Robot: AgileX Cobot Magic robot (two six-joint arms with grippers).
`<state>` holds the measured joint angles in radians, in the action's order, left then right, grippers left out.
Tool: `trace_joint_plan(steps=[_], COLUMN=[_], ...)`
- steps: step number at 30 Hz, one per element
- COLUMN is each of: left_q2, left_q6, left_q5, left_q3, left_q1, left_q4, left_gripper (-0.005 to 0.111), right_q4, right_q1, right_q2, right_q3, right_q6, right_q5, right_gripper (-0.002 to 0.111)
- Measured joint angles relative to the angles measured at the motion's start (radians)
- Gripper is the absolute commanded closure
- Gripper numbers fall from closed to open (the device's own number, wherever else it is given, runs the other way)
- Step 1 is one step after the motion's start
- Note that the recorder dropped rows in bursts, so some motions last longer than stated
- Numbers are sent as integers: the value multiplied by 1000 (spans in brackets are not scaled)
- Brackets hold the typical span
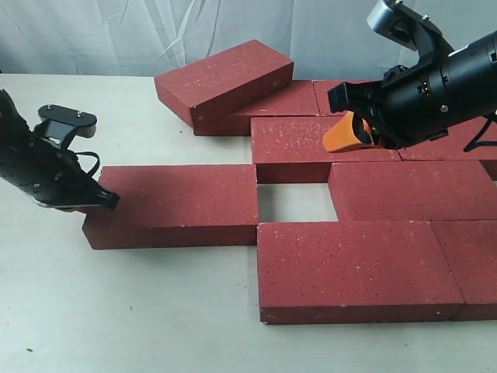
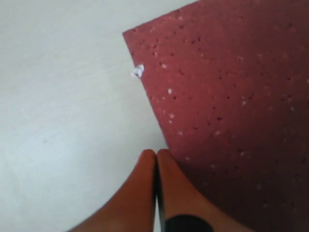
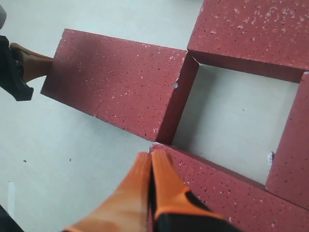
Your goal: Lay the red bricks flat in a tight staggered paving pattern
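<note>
Several red bricks lie flat on the table. One brick [image 1: 175, 203] [image 2: 231, 96] [image 3: 120, 92] sits at the left of the group. My left gripper [image 1: 99, 203] [image 2: 155, 153] is shut and empty, its orange fingertips [image 3: 29, 65] against that brick's left end. Beside its other end is a bare square gap [image 1: 293, 202] [image 3: 231, 116], ringed by the front brick [image 1: 353, 268] [image 3: 256, 34], the right brick [image 1: 411, 190] and the back brick [image 1: 311, 144] [image 3: 227, 193]. My right gripper [image 1: 347, 134] [image 3: 151, 155] is shut and empty high above the bricks.
At the back, one brick [image 1: 225, 78] leans tilted on top of a flat one [image 1: 268, 105]. Another brick [image 1: 470, 264] lies at the front right edge of the view. The pale table [image 1: 116, 311] stretches to the left and front; a white curtain [image 1: 93, 35] hangs behind.
</note>
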<state>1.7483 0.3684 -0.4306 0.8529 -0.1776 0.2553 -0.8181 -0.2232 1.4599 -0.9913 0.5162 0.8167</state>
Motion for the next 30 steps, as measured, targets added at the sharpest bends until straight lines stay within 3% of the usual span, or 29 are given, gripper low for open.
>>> trace_joint_plan(steps=[6,13,16,21,30], left_q2=[4,8,8,8,8], left_q6=[2,-24,-28,-28,-28], left_q5=[-12,-33,-34,-34,6], left_q3=[13,13,13,13,13], left_q1=[2,57,61,61,61], left_q4=[-18,-24,-24,-24,-7], left_gripper=[107,107,107,107,107], right_q4=[0,6,31,92,137], right_q1=[0,-15,-76,-269,-371], right_q2=[0,2,25,161,316], right_q3=[0,0,0,-21,-56], right_q6=[0,11,16,19,21], right_q5=[0,4,2,-26,-182], right_gripper=[109,109,109,109,109])
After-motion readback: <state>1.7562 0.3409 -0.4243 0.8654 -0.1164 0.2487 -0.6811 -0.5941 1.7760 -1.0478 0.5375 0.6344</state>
